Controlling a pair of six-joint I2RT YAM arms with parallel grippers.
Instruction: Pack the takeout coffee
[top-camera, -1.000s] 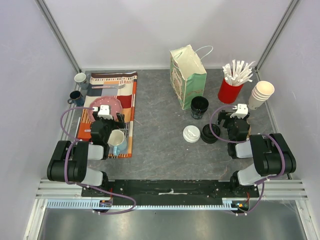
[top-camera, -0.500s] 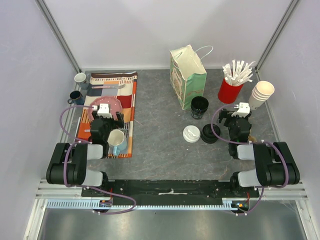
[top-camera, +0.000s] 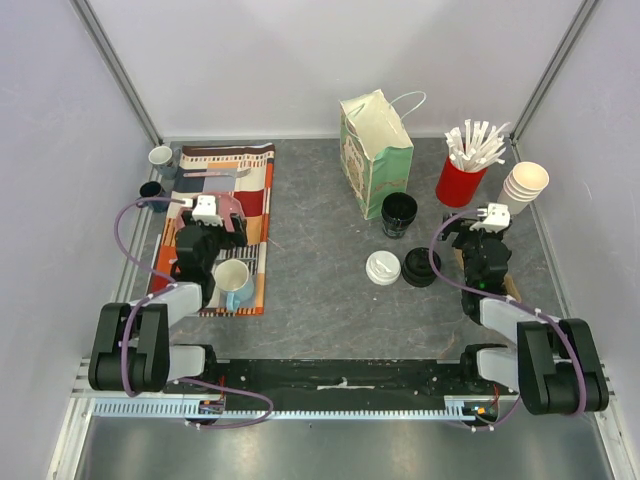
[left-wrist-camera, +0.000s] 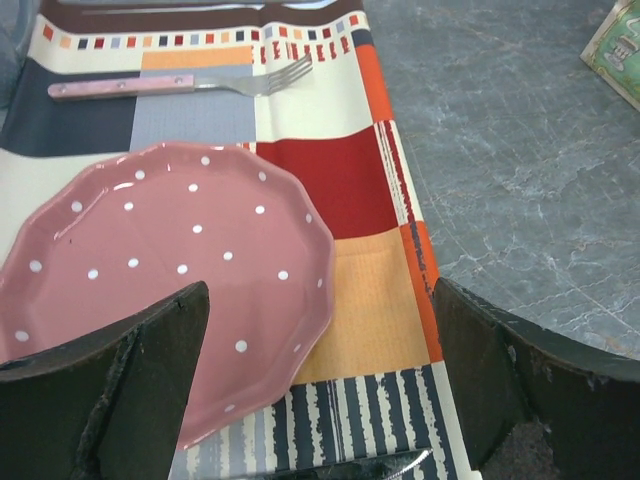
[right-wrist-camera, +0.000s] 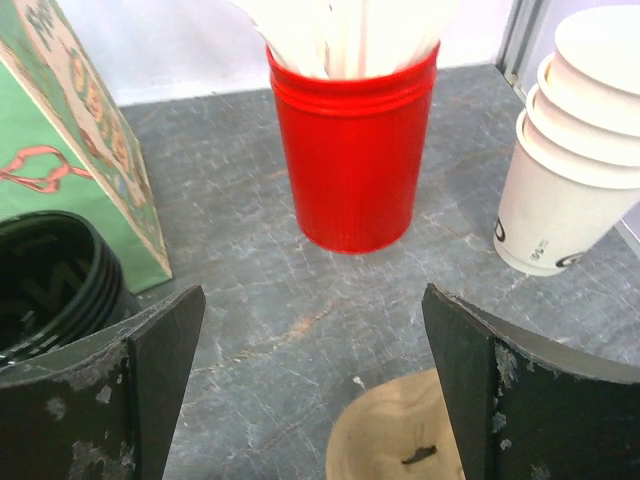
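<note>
Surface (top-camera: 320, 310) of grey, stone-patterned sheet, closed in by plain white walls (top-camera: 260, 60) at back and sides, with bare metal posts (top-camera: 115, 65) in the rear corners. At left, striped placemat (top-camera: 255, 190) carrying pink dotted plate (left-wrist-camera: 170, 270), fork (left-wrist-camera: 180, 85) with pink handle beyond it, and pale mug (top-camera: 233, 280) at the near end. Off the mat's left edge, white mug (top-camera: 161, 156) and dark mug (top-camera: 150, 189). At centre back, green paper bag (top-camera: 378, 150), upright, with lidless black cup (top-camera: 399, 213) just in front.

Near the middle, between the two arms, loose white lids lying on bare surface, just beside loose black lid (top-camera: 420, 268) on their right; contact between them not resolvable. At right back, red cup (right-wrist-camera: 352, 150) of white sticks (top-camera: 478, 142) beside leaning stack of paper cups (right-wrist-camera: 575, 150).

Both sets spread wide: left fingers (left-wrist-camera: 150, 390) above plate and mat, pinching nothing; right fingers (right-wrist-camera: 160, 380) empty, facing the red cup.

In the overhead view, left fingers visible on either side of the wrist camera. Black cup and bag cut off by the left edge of the right wrist view. Tan rounded piece (right-wrist-camera: 395, 445) between right fingers cut by the lower edge, nature unclear.
</note>
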